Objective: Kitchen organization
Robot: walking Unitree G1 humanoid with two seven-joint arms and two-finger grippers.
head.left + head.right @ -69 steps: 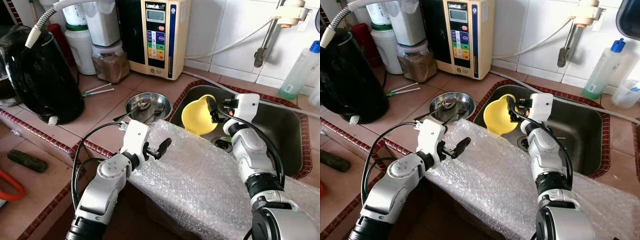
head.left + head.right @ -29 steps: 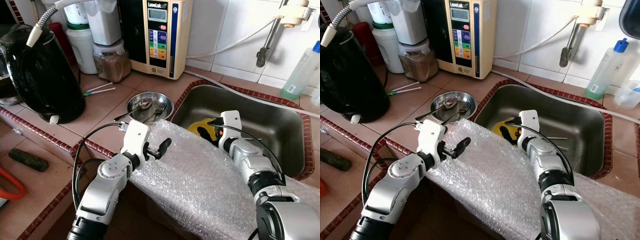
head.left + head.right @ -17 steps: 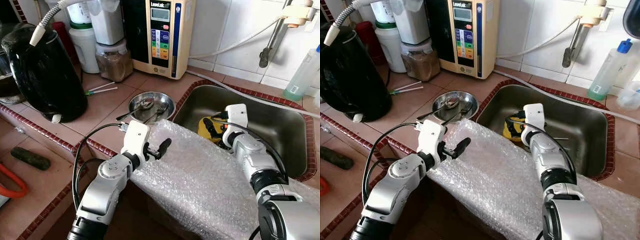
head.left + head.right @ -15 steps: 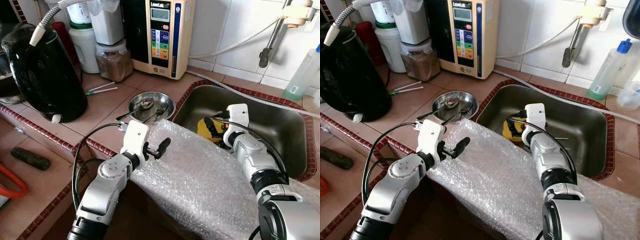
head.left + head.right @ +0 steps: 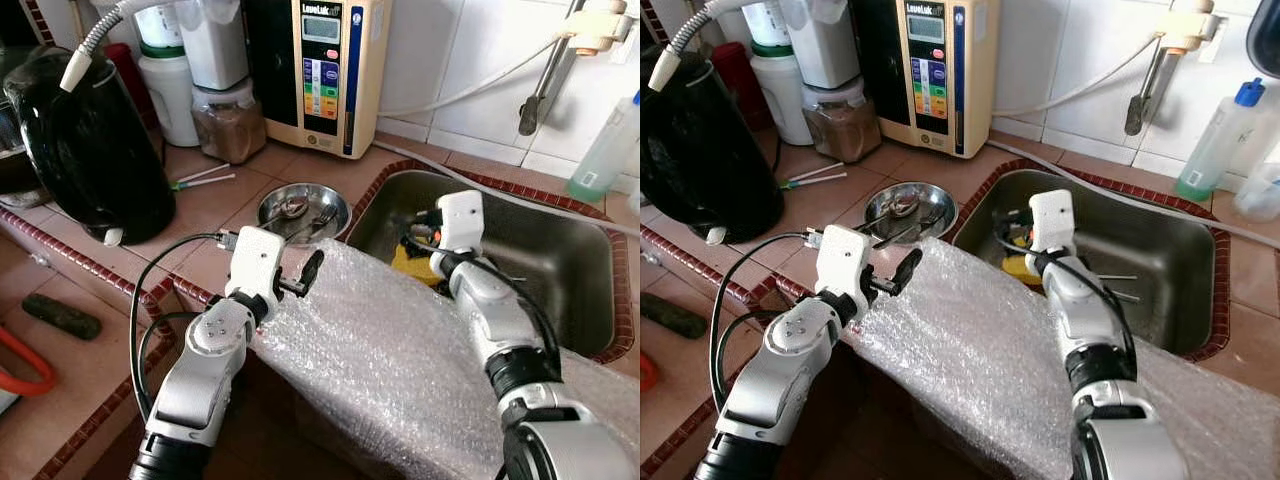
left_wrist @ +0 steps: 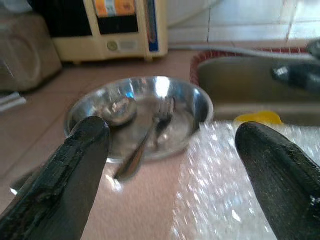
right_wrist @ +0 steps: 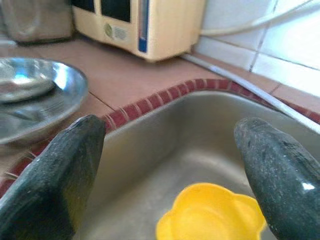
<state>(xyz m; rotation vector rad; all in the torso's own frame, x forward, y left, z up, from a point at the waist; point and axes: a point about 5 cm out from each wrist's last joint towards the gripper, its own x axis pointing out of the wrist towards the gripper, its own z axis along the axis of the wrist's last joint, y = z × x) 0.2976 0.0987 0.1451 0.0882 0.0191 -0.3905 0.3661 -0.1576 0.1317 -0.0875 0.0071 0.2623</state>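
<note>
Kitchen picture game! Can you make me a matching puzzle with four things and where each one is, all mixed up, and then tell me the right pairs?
Things:
1. yellow bowl
2. fork
3. black kettle
4. bubble wrap

Places:
A. in the metal dish
B. on the counter, far left
C. down in the sink
D. draped over the counter's front edge

Pairs: 1-C, 2-A, 3-B, 4-D

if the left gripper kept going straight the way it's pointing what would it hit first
Probably the steel bowl with the spoon and fork in it, which lies straight ahead between the open fingers of the left gripper; depth is hard to judge.
</note>
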